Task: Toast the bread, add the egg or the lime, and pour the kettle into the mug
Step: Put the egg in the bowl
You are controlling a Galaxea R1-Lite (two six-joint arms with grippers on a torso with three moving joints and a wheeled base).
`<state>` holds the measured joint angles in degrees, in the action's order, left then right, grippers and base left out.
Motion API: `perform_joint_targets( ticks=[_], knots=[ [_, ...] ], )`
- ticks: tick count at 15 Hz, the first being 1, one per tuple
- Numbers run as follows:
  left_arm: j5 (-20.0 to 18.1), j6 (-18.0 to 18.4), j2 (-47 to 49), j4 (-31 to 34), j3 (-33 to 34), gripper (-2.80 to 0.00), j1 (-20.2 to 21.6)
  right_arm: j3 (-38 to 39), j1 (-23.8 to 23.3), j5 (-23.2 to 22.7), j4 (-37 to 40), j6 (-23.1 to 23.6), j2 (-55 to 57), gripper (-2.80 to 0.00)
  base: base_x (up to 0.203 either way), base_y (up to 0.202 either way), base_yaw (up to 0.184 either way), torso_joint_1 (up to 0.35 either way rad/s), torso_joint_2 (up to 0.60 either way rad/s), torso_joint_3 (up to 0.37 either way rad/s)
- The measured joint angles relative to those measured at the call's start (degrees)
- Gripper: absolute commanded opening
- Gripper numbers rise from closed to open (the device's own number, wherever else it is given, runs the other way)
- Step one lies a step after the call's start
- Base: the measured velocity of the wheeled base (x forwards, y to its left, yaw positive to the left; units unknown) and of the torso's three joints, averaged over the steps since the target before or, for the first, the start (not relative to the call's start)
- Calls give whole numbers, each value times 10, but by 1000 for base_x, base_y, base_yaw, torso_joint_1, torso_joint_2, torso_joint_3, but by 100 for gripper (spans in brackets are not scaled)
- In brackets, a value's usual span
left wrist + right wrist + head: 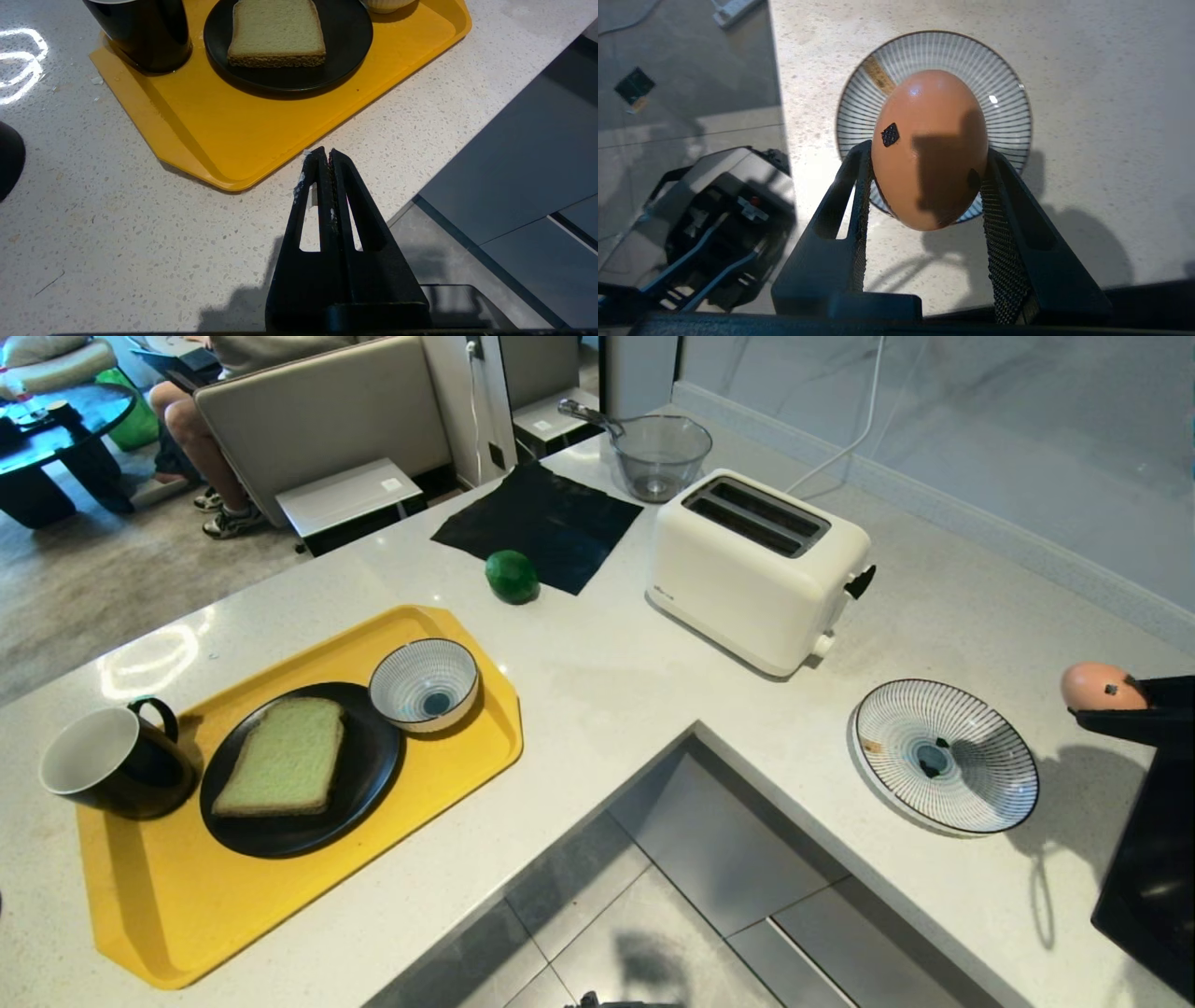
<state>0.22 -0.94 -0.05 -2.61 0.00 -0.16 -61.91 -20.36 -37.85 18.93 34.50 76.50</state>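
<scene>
The right gripper (927, 186) pinches the egg (930, 149) across its middle, one ribbed pad on each flank, so the shell is squeezed where it is broadest and its blunt end with the small black spot juts forward, clear of the fingers. In the head view the egg (1102, 687) hangs at about three o'clock of the scene, just past the three o'clock rim of the large striped plate (946, 756), lifted off the white surface (597, 691) rather than resting on anything; I judge it is being carried, probably toward the tray. The left gripper (325, 156) is pressed together and holds nothing, parked low over the surface just off the near edge of the yellow tray (261, 140), out of the working arm's path. On the yellow tray, at eight o'clock, the bread (283, 756) lies flat on a black plate (364, 793), not yet toasted by the look of it, with the mug (110, 761) at the plate's nine o'clock and a small striped bowl (425, 683) at its one o'clock, likely the egg's place. The lime (512, 576) sits at eleven o'clock beside a black cloth (551, 527); the toaster (758, 569), slots empty, stands at one o'clock. No kettle shows.
</scene>
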Motion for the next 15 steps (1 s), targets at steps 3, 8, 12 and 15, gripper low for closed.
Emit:
perform_joint_targets(
  ticks=[3,8,12,15],
  knots=[
    [0,0,0,0,0,-280,0,-16,6,43,1,-39,-4,-280,0,0,0,0,0,0],
    [0,0,0,0,0,-280,0,-84,36,114,-1,-182,-12,-280,0,0,0,0,0,0],
    [0,0,0,0,0,-280,0,-98,49,125,-45,-234,-35,-280,0,0,0,0,0,0],
    [0,0,0,0,0,-280,0,-101,62,126,-93,-261,-58,-280,0,0,0,0,0,0]
  ],
)
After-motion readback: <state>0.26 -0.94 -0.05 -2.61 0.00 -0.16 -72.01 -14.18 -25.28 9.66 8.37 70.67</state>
